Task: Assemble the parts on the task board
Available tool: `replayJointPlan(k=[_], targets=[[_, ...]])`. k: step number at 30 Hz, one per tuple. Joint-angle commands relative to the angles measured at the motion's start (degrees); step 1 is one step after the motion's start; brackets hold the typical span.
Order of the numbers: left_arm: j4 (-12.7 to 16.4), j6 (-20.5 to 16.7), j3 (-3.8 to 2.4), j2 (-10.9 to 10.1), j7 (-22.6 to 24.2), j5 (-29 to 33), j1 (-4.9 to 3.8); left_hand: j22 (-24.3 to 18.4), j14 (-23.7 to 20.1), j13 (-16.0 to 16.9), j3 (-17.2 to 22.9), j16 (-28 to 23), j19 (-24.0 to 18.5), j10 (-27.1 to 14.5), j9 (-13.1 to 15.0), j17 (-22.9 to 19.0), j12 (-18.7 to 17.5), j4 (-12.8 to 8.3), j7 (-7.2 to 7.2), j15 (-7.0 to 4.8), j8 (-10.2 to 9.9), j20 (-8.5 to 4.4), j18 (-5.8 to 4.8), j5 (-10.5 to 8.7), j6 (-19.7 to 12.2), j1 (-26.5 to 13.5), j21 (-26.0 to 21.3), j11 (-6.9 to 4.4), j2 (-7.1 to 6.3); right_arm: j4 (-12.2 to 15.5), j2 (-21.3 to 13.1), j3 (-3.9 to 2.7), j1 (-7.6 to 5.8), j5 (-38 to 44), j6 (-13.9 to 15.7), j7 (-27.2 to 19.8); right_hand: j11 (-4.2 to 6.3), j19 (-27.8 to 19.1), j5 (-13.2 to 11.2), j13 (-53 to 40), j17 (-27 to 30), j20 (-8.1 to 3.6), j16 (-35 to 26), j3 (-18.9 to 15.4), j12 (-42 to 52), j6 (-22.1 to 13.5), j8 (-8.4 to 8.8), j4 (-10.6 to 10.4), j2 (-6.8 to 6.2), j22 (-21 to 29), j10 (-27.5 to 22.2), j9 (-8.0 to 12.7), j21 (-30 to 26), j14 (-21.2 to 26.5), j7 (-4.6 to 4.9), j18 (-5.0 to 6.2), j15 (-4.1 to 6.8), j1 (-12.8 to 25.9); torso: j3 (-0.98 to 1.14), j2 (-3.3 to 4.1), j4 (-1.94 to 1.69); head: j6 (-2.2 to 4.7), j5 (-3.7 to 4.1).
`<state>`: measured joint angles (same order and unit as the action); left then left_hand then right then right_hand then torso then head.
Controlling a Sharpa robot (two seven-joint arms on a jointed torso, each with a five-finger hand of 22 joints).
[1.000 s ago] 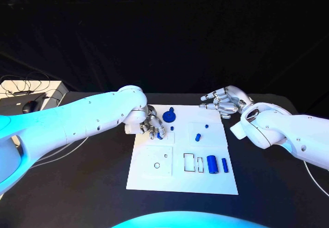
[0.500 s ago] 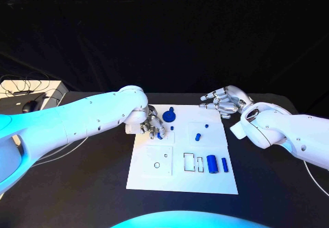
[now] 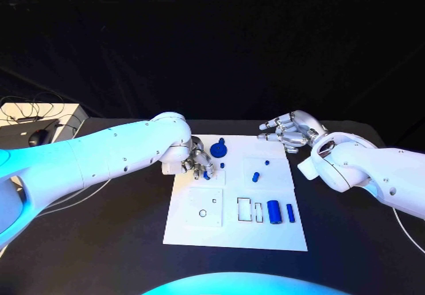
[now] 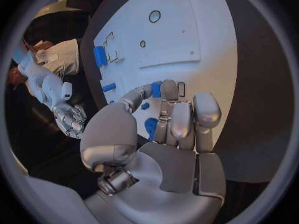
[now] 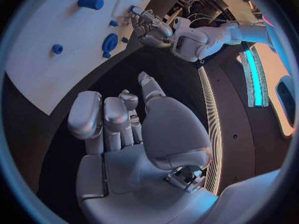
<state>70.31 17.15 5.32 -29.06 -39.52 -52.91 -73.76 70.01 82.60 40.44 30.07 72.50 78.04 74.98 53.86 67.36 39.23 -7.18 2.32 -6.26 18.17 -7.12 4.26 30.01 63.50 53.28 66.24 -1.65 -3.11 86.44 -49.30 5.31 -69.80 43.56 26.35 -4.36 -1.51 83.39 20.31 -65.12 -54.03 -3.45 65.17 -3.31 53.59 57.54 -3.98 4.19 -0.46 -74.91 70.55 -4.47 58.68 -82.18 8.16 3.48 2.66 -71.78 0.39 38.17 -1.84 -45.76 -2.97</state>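
So the left hand (image 3: 194, 161) is down on the upper left part of the task board (image 3: 234, 236), fingers curled over a small blue part (image 3: 206, 174). From the wrist view the fingertips (image 4: 170, 90) sit right at that piece (image 4: 156, 88), but I honestly can't tell if it's pinched or just touched. If it's going for the pick, I'd say get a proper pinch from both sides before lifting, since a piece that small will probably skate on the smooth white plate. Keep the wrist low too.

The other blue parts are spread around: a disc-shaped one (image 3: 218, 148) near the top edge and a fat cylinder (image 3: 274, 212) lower right.

Right hand (image 3: 290, 136) hovers off the board's upper right corner, fingers loosely spread, holding nothing. Left arm reaches in from the frame's left, hand palm down
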Motion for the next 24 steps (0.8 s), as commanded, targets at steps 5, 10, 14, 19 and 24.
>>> replayJointPlan(k=[5,10,14,19,24], targets=[[0.65,-4.19,0.24,-0.57,-0.26,-2.91,0.42,0.15,0.0,0.0,6.44,0.35,0.46,3.79,0.36,-0.02,-0.07,-5.86,-3.88,-0.25,0.43,-0.02,-0.85,0.21,4.1,0.29,0.3,-3.46,2.16,0.12,-0.01,-0.03,0.02,0.49,-0.7,-0.35,-0.02,-0.35,0.19,0.07,0.08,-0.07,-0.28,-0.07,-0.32,0.0,-0.11,0.4,-0.01,-7.65,-0.3,-0.05,-0.38,-0.11,0.27,1.0,0.17,0.58,0.0,0.0,0.0,0.14,-0.09],[1.76,-5.46,0.06,-1.33,-0.18,-3.21,0.44,0.22,0.0,-0.02,6.57,0.36,0.51,3.81,0.38,-0.06,-0.06,-5.97,-3.88,-0.25,0.48,-0.01,-0.84,0.22,4.1,0.21,0.35,-3.45,2.15,0.13,-0.05,-0.03,0.02,0.5,-0.75,-0.34,-0.02,-0.35,0.19,0.07,0.08,-0.07,-0.28,-0.07,-0.32,0.0,-0.11,0.4,-0.01,-7.65,-0.3,-0.05,-0.38,-0.11,0.27,1.0,0.17,0.58,0.0,0.01,0.02,-0.05,-0.08],[3.05,-6.4,-0.13,-2.05,-0.13,-3.38,0.5,0.28,0.0,-0.05,6.75,0.39,0.52,3.87,0.4,-0.06,-0.04,-6.01,-3.89,-0.24,0.53,0.01,-0.84,0.24,4.12,0.12,0.37,-3.46,2.12,0.15,-0.11,-0.03,0.03,0.5,-0.8,-0.32,-0.02,-0.35,0.19,0.07,0.08,-0.07,-0.28,-0.07,-0.32,0.0,-0.11,0.4,-0.01,-7.65,-0.3,-0.05,-0.38,-0.11,0.27,1.0,0.17,0.58,0.04,0.02,0.06,0.08,-0.08],[4.94,-7.39,-0.3,-3.26,-0.07,-3.49,0.68,0.3,-0.01,-0.09,6.91,0.39,0.51,3.9,0.42,-0.1,-0.04,-6.03,-3.9,-0.24,0.57,0.03,-0.82,0.24,4.13,0.02,0.34,-3.46,2.07,0.18,-0.2,-0.03,0.03,0.5,-0.84,-0.31,-0.02,-0.35,0.19,0.07,0.08,-0.07,-0.28,-0.07,-0.32,0.0,-0.11,0.4,-0.01,-7.65,-0.3,-0.05,-0.38,-0.11,0.27,1.0,0.17,0.58,0.04,-0.04,-0.03,-0.11,0.04],[7.07,-9.04,-0.39,-4.53,0.01,-3.59,0.93,0.35,0.0,-0.14,6.97,0.4,0.53,3.95,0.43,-0.12,-0.04,-6.01,-3.92,-0.23,0.62,0.07,-0.8,0.24,4.16,-0.02,0.34,-3.46,1.94,0.21,-0.3,-0.03,0.03,0.5,-0.88,-0.31,-0.02,-0.35,0.19,0.07,0.08,-0.07,-0.28,-0.07,-0.32,0.0,-0.11,0.4,-0.01,-7.65,-0.3,-0.05,-0.38,-0.11,0.27,1.0,0.17,0.58,0.03,-0.03,-0.01,-0.05,0.1]])
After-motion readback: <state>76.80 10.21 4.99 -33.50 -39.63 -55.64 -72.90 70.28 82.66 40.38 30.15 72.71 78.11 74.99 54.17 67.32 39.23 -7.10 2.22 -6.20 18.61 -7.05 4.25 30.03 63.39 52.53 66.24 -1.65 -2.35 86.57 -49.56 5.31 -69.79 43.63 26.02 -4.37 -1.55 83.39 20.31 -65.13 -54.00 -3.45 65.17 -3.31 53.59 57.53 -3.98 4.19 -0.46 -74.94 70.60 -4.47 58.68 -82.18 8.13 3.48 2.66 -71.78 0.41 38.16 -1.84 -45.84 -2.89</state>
